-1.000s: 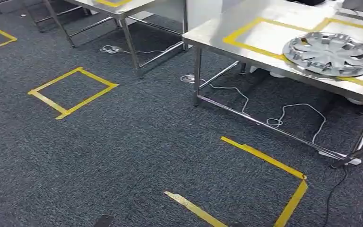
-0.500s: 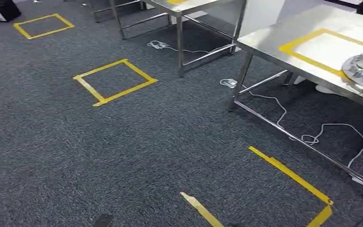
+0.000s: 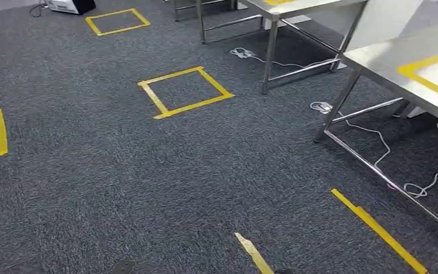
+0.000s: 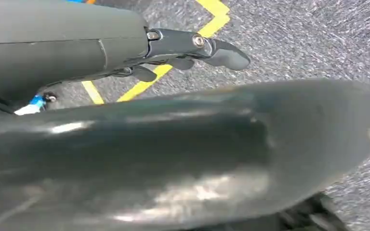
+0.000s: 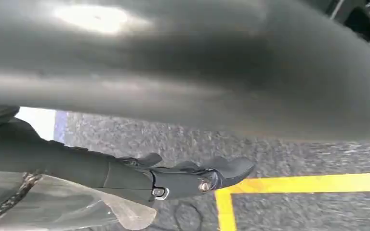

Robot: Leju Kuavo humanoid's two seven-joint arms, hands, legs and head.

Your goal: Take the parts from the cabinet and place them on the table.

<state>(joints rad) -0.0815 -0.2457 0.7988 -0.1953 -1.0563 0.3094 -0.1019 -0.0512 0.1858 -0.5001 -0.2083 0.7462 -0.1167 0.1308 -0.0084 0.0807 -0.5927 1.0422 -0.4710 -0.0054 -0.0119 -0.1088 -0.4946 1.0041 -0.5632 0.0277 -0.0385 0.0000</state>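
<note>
A steel table (image 3: 376, 60) with a yellow tape outline (image 3: 428, 77) stands at the right edge of the head view. My left hand (image 4: 188, 48) hangs over the grey carpet in the left wrist view, its fingers stretched out and holding nothing. In the right wrist view my right hand (image 5: 192, 175) also hangs with its fingers out straight and nothing in them, above a yellow tape corner (image 5: 226, 197) on the floor.
Yellow tape squares (image 3: 185, 91) mark the dark carpet. A second steel table (image 3: 296, 7) stands further back. White cables (image 3: 376, 137) lie under the tables by their legs (image 3: 333, 111). A white box (image 3: 68, 5) sits on the floor at the far left.
The whole head view has swung to the left. The table with the silver wheel cover has slid off to the right, and more tape squares have come into view on the left.
</note>
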